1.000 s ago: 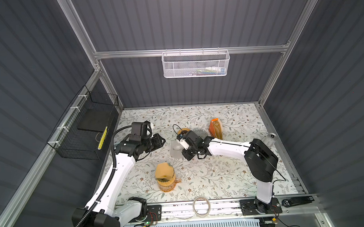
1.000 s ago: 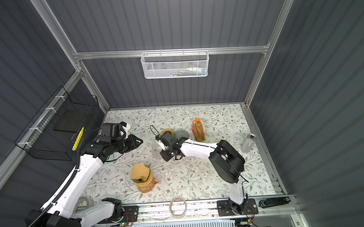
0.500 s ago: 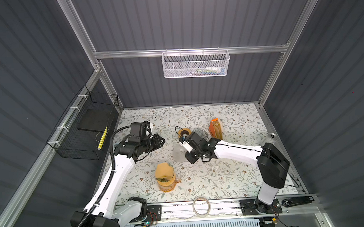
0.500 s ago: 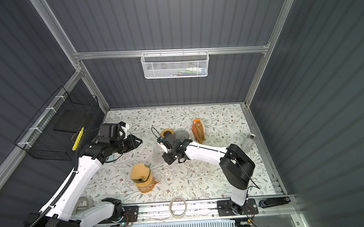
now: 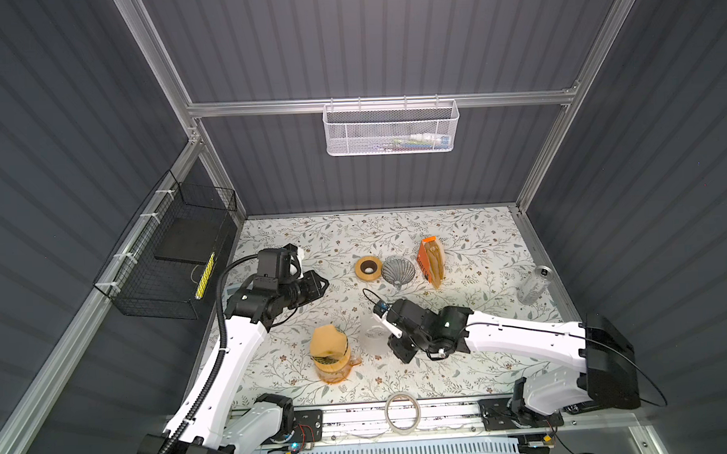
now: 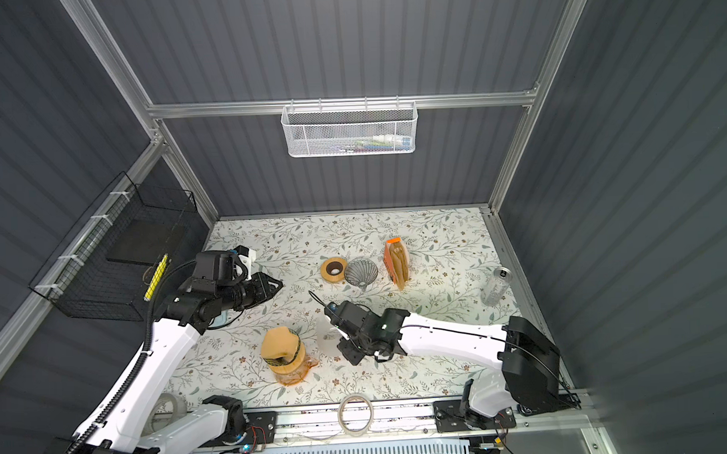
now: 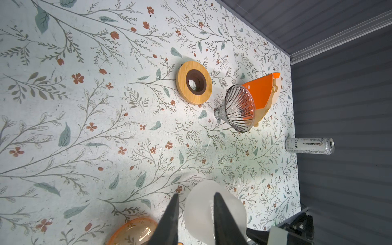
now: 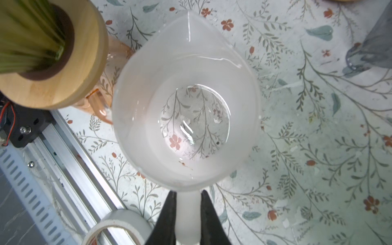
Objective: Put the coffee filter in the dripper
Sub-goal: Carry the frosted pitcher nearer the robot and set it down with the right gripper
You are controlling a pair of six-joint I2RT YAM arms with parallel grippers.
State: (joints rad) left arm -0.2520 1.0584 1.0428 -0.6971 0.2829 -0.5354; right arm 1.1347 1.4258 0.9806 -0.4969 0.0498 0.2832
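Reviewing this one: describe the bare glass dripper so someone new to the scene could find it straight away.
Start at the floral table and look to the middle of its far half, where three items sit in a row. The dripper is the middle one, between a wooden ring and an orange filter holder. It alone is clear ribbed glass, a cone tipped on its side.

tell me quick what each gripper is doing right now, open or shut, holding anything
Left gripper: partly open, holding nothing.
Right gripper: shut on the handle of the frosted jug.
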